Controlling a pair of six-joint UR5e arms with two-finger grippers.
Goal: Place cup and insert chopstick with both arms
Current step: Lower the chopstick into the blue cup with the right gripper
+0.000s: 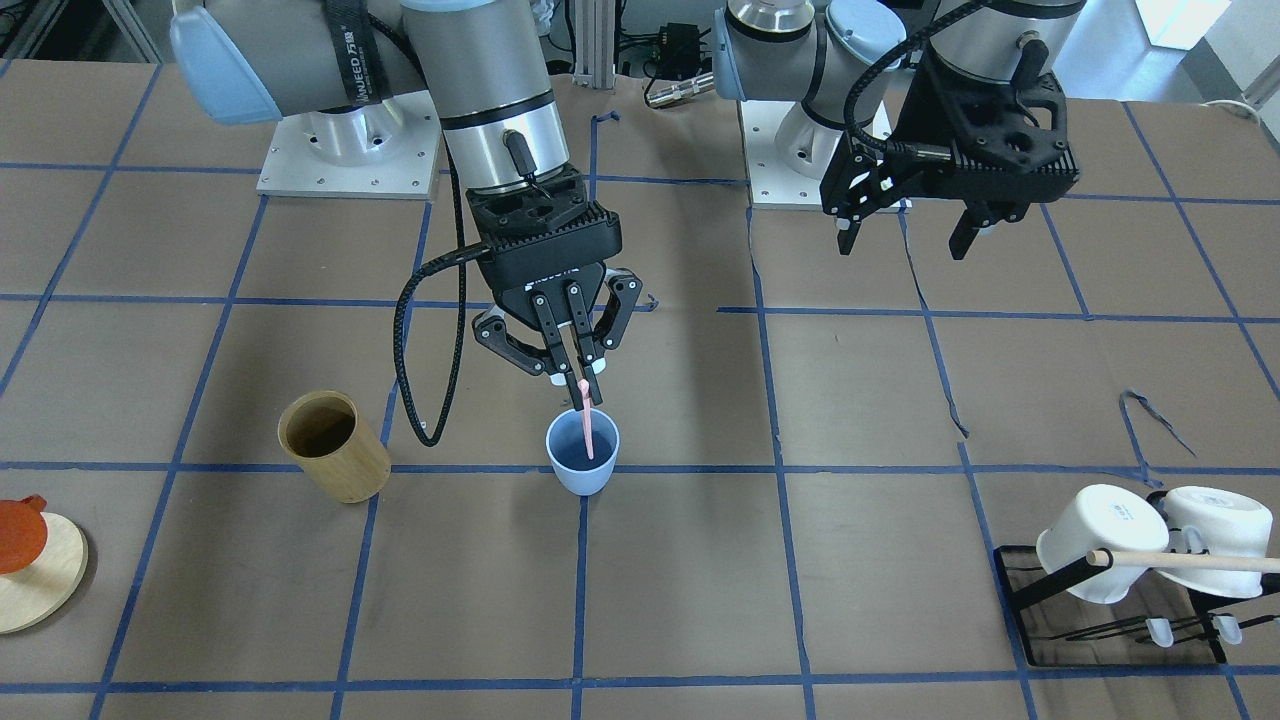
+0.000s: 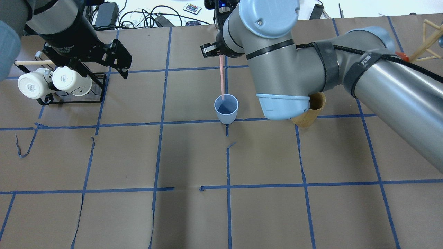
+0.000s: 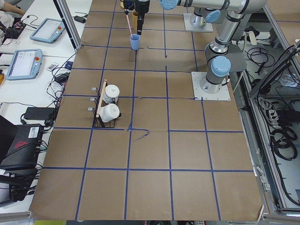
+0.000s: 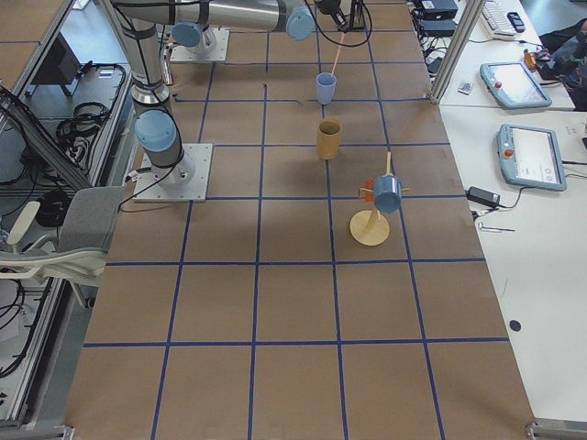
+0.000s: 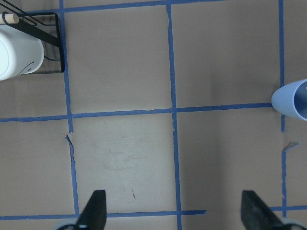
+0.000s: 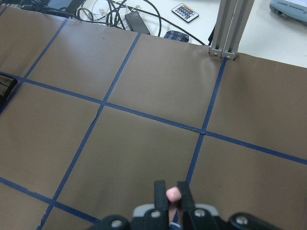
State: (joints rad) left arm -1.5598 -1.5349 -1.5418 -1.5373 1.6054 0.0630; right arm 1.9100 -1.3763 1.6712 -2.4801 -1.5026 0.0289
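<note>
The light-blue cup [image 1: 583,451] stands upright at mid-table; it also shows in the overhead view [image 2: 226,109] and at the right edge of the left wrist view [image 5: 293,99]. My right gripper [image 1: 583,382] is right above it, shut on the pink chopstick [image 1: 588,425], whose lower end is inside the cup. The chopstick [image 2: 222,80] hangs nearly upright. In the right wrist view its top end [image 6: 172,194] sits pinched between the fingers. My left gripper [image 1: 905,240] is open and empty, raised near the mug rack.
A tan wooden cylinder holder [image 1: 333,446] stands beside the cup. A black rack [image 1: 1090,620] with two white mugs [image 1: 1102,543] and a wooden dowel [image 1: 1185,562] sits on my left side. A round wooden stand [image 1: 35,570] with an orange piece is at the far right side.
</note>
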